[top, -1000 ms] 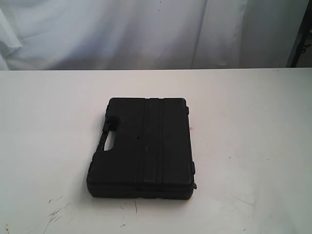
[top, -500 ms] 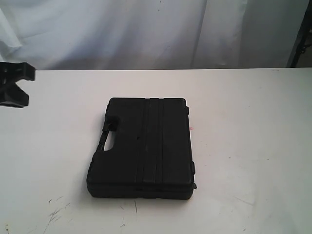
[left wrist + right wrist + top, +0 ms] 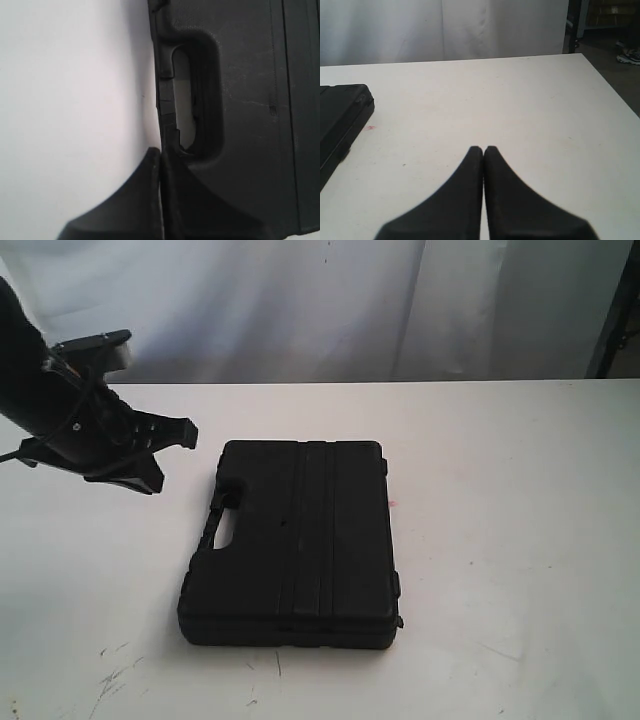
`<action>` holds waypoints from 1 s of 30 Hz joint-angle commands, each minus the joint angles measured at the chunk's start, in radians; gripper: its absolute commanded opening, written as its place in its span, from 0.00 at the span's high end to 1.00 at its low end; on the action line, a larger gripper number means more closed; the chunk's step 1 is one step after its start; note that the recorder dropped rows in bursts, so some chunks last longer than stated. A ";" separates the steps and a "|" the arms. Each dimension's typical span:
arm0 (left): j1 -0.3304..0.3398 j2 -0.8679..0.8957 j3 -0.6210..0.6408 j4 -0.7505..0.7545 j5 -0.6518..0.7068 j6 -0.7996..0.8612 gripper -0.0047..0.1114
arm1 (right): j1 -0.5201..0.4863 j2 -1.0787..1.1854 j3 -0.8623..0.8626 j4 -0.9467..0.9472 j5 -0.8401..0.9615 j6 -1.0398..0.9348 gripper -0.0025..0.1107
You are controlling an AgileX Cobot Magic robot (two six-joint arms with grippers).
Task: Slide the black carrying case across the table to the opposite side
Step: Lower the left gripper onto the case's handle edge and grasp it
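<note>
The black carrying case [image 3: 300,540] lies flat on the white table [image 3: 520,470], its handle [image 3: 215,520] facing left. My left gripper [image 3: 172,452] hovers just left of the case's far-left corner. In the left wrist view its fingers are shut together with nothing between them [image 3: 161,150], their tips in line with the handle [image 3: 167,95] edge of the case [image 3: 245,100]. The right gripper [image 3: 483,148] is shut and empty over bare table, well right of the case [image 3: 340,115]; the exterior view does not show it.
A tiny pink spot [image 3: 393,504] marks the table beside the case's right edge. Dark scuff marks [image 3: 115,675] sit near the front left. A white curtain [image 3: 300,300] hangs behind the table's far edge.
The left arm has come in from the left edge of the exterior view and moved right, close to the case's far-left corner. The case has not moved.
</note>
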 commanded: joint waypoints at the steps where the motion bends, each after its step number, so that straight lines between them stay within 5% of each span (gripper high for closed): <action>1: -0.023 0.058 -0.048 0.015 -0.003 -0.031 0.96 | -0.006 -0.003 0.003 -0.018 0.001 0.003 0.98; 6: -0.023 0.111 -0.096 0.016 0.013 -0.034 0.93 | -0.006 -0.003 0.003 -0.018 0.001 0.003 0.98; 15: -0.023 0.176 -0.113 0.014 -0.002 -0.034 0.67 | -0.006 -0.003 0.003 -0.018 0.001 0.003 0.98; 30: -0.023 0.301 -0.113 -0.073 -0.071 0.144 0.66 | -0.006 -0.003 0.003 -0.018 0.001 0.003 0.98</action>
